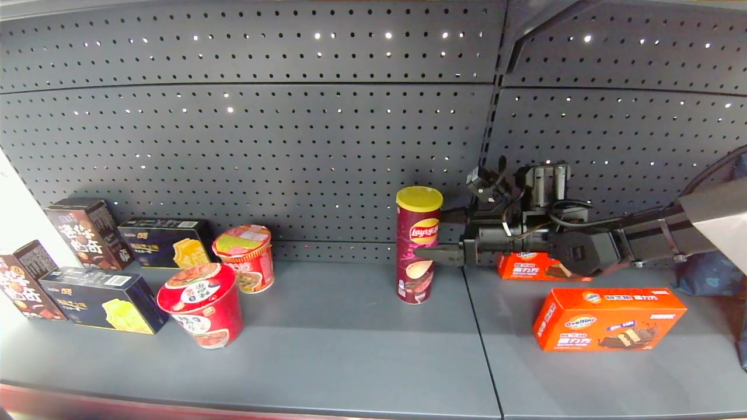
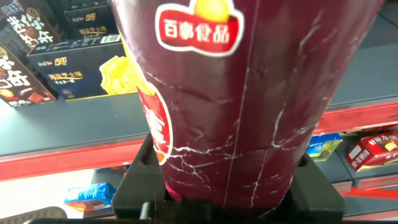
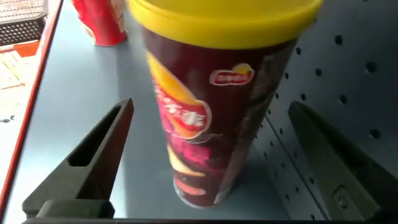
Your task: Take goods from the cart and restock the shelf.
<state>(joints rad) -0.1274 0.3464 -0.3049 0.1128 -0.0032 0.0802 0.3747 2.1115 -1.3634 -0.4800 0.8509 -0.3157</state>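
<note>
Restocking partly done, by the look of it. Tall maroon cardboard tube of crisps (image 1: 418, 245) with a yellow plastic lid, upright on the smooth grey metal shelf (image 1: 350, 361), about midway along and close to the back edge, before a dark perforated back panel (image 1: 262, 146). Right claw (image 1: 435, 234) wide, one black finger on each side of the tube, gaps on both sides in the right wrist view. Probably about to be grasped, with only the claw's closing left.

Left claw (image 2: 230, 199) closed around the base of a second glossy maroon tube (image 2: 249, 93), out in front of the shelf's red front edge and not yet shelved.

Toward the left end: two round red noodle cups (image 1: 204, 303) (image 1: 248, 256) with printed paper lids, and four dark rectangular cartons (image 1: 105, 297) (image 1: 163, 242) (image 1: 87, 230) (image 1: 23, 280). Toward the right end: two flat orange cardboard boxes (image 1: 607, 318) (image 1: 537, 265).
</note>
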